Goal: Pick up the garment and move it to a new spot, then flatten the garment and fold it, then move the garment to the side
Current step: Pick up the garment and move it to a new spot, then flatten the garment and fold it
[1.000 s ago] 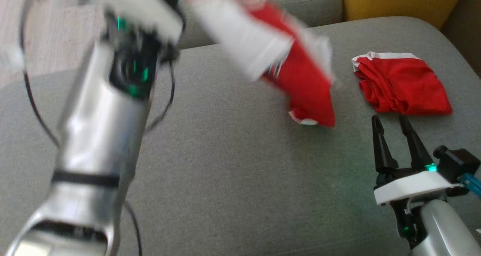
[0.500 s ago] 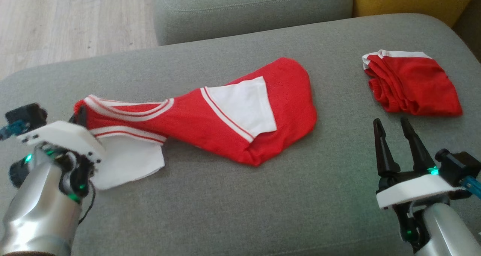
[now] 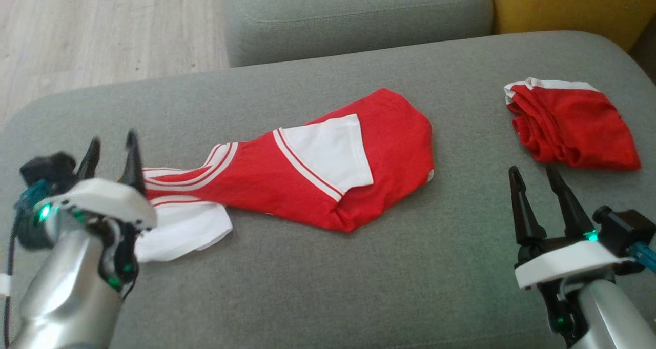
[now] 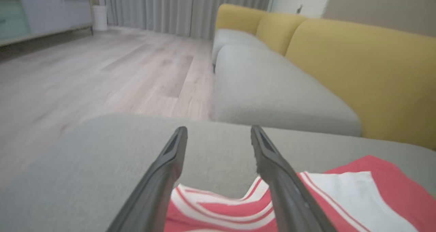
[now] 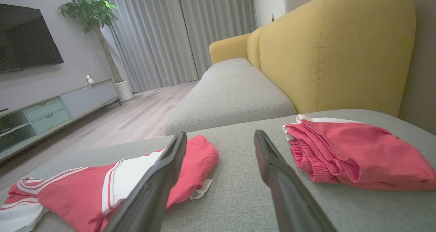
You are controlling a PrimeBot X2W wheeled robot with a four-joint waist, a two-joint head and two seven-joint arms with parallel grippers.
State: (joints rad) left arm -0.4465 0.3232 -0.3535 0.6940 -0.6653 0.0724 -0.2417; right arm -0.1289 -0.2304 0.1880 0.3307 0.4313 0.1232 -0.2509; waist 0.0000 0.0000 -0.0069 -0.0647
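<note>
Head view shows the left hand [image 3: 114,139] low at the near left, with its two dark fingers spread apart and holding nothing. The right hand [image 3: 533,170] sits at the near right, and its fingers are spread and empty too.

The garment [image 3: 307,180] is a red shirt with white stripes. It lies on the grey sofa seat [image 3: 307,287], starting just beside the left hand and running away to that hand's right. One white sleeve [image 3: 179,231] lies right next to the left hand. The striped end sits just under and in front of its fingertips. The shirt is not flat; it looks bunched and twisted, with another white sleeve folded on top of its middle.

A little past the right hand's fingertips lies a folded red cloth [image 3: 574,128]. Farther off are a yellow cushion [image 3: 564,5] and the wood floor [image 3: 102,31].

The job now looks like making the shirt flat. Some things could go wrong. If a hand pinches only a sleeve, the shirt could drag and twist more. If it pinches two layers at once, the shirt will not open up. If the fingers go too low, they could catch the sofa cloth. The right hand could also bump the other red cloth, because it is so close.
</note>
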